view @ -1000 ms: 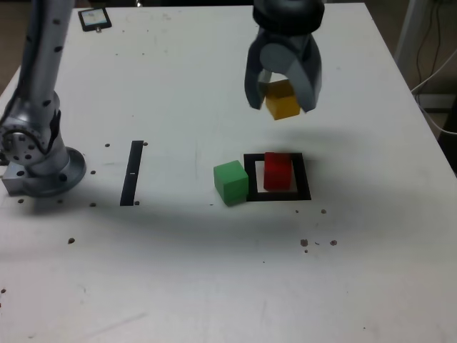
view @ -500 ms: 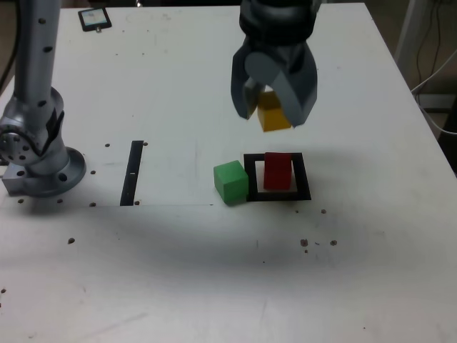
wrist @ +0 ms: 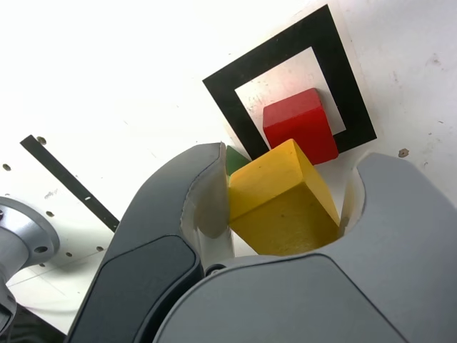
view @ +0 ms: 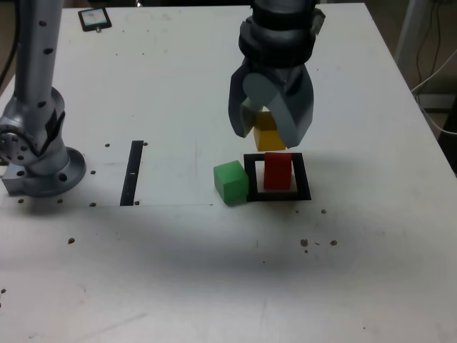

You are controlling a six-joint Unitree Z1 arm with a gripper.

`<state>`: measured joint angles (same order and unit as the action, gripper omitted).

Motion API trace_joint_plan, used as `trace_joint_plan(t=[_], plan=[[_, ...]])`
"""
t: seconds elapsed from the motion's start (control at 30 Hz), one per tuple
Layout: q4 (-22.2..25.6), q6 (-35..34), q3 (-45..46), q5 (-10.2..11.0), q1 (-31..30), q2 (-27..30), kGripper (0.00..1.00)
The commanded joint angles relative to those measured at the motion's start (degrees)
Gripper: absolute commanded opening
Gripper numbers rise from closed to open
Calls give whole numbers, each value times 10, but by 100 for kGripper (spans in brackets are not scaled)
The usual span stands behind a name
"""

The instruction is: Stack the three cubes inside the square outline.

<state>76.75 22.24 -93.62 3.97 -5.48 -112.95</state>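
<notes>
The gripper (view: 267, 137) has the yellow block (wrist: 278, 204) pinched between its fingers, up in the air close to the red block (view: 278, 171), which sits inside the black square (view: 303, 179). What worries me is the grip: the yellow block looks skewed between the fingers, so it could twist or slip as it's let go. Lowered off-centre, it might catch the red one's edge and shove it, or topple off. A finger could also knock the green block (view: 230, 181), right by the square's edge at the exterior view's left. As for pointing, a cube has no long axis; the yellow one looks turned and tipped against the red, an edge between two faces towards the wrist camera, while the red looks roughly upright
</notes>
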Motion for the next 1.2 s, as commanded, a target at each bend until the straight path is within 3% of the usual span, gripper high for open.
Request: trace_joint_plan(t=[0.0,0.27,0.67,0.87,1.0,1.17], plan=[[-7,2,5,-3,-1,-8,26],[-44,1,27,-26,-3,-22,26],[-43,4,22,-23,-3,-23,34],[-43,5,23,-17,-3,-25,54],[-45,6,24,-14,-3,-28,60],[-49,8,24,-13,-3,-29,90]])
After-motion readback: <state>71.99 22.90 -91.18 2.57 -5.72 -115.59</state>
